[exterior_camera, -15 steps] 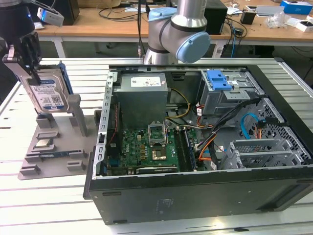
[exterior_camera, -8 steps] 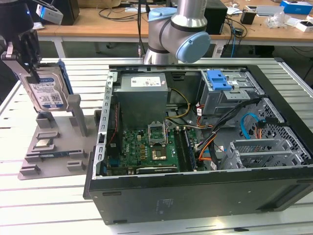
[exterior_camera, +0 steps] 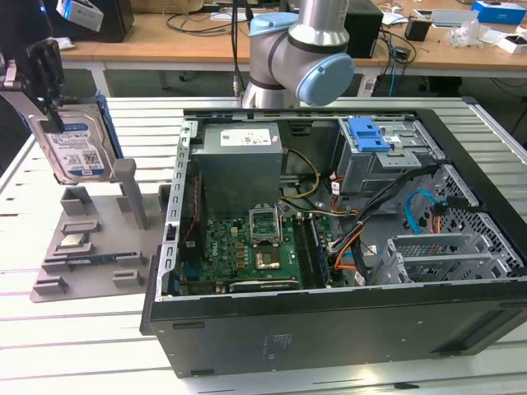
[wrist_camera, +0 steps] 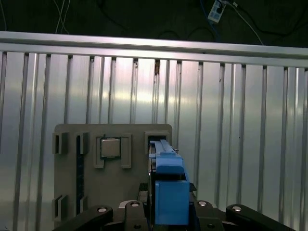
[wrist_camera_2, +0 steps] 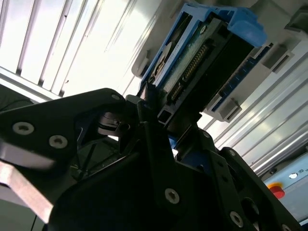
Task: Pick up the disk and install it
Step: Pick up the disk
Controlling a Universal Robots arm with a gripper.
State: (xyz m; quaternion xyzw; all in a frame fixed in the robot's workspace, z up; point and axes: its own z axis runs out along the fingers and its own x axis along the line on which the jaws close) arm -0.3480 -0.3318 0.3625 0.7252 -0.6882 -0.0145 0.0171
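The gripper (exterior_camera: pixel 49 113) hangs at the far left of the exterior view, its black fingers (wrist_camera_2: pixel 144 113) closed tight on the disk (exterior_camera: pixel 76 150). The jaws stand only as far apart as the drive is thick. It holds nothing else.

The disk is up in the air and tilted, with its white-and-blue label facing the exterior camera and its blue carrier frame showing along the edges. It sits over the grey holder (exterior_camera: pixel 90 255) that lies on the slatted metal table (exterior_camera: pixel 82 346). Its lower edge is near one of the holder's upright posts, though whether the two touch cannot be told.

In the second wrist view the drive's connector end and blue frame (wrist_camera_2: pixel 202 55) stick out past the fingertips. In the first wrist view the blue frame (wrist_camera: pixel 168 180) is seen edge-on between the gripper's black links, above the holder's slot. A small square chip (wrist_camera: pixel 110 147) rests in a pocket of the holder just beside that slot.

The open computer case (exterior_camera: pixel 329 333) lies on its side at the exterior view's right of the holder, well apart from the disk. Inside it are a green motherboard (exterior_camera: pixel 247 247), a grey power supply (exterior_camera: pixel 239 152) and a drive cage topped by a blue plastic bracket (exterior_camera: pixel 367 136). The arm's grey and blue joints (exterior_camera: pixel 309 49) rise behind the case
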